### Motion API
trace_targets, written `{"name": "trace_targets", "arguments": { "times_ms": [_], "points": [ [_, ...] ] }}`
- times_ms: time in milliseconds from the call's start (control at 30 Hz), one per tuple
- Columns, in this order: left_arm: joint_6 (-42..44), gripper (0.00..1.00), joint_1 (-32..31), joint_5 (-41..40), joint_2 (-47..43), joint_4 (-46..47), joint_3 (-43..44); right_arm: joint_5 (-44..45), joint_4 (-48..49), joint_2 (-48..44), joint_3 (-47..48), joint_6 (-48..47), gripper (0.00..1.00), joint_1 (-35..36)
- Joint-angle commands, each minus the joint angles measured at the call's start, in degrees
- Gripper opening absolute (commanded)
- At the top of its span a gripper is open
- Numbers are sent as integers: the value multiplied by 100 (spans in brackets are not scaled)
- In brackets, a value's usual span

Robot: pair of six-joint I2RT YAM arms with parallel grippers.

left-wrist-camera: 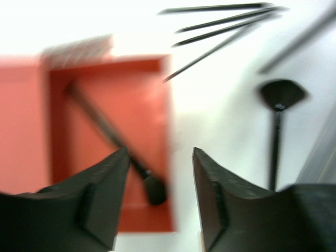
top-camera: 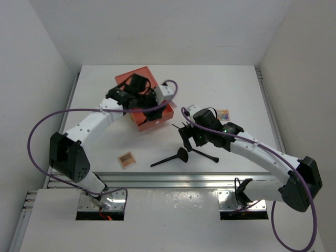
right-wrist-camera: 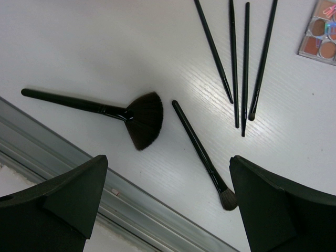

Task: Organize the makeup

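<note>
We can read no text, label, brand, number or sign in any view. The multicoloured palette [right-wrist-camera: 319, 32] shows only its colour pans. The fan brush [right-wrist-camera: 105, 109] has a plain black handle. The orange-red drawer box [left-wrist-camera: 26, 126] is too blurred in the left wrist view for us to tell whether it carries any print.

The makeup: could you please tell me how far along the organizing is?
Done: one brush lies in the red box. In hand: nothing; left end effector and right end effector open. Left out: fan brush, round brush, four thin sticks, tan palette, colourful palette.
</note>
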Motion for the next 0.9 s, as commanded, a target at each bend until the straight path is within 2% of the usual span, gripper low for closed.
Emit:
{"name": "trace_targets", "arguments": {
  "times_ms": [0,100,267,433,667,800,867],
  "points": [
    [768,60,-1099,258,-477,-759,-356,359,-96,-386,163,285,100,-60],
    [655,61,-1786,-31,-530,-690,-876,746,-262,-762,-12,567,100,-227],
    [100,66,-2307,-164,57,-286,-1343,1335,-887,-1274,-399,1156,100,-850],
    [-22,69,-2746,-453,374,356,-1879,765,-1212,-1292,-637,1227,100,-1439],
    [-375,69,-2747,-1025,920,1227,-2222,483,-1212,-1555,-1076,1314,100,-1704],
    [-427,60,-2747,-1263,1192,1578,-2327,448,-1212,-1731,-1217,1323,100,-1721],
    [-427,47,-2747,-1342,1262,1701,-2380,457,-1256,-1802,-1252,1332,100,-1730]
  ]
}}
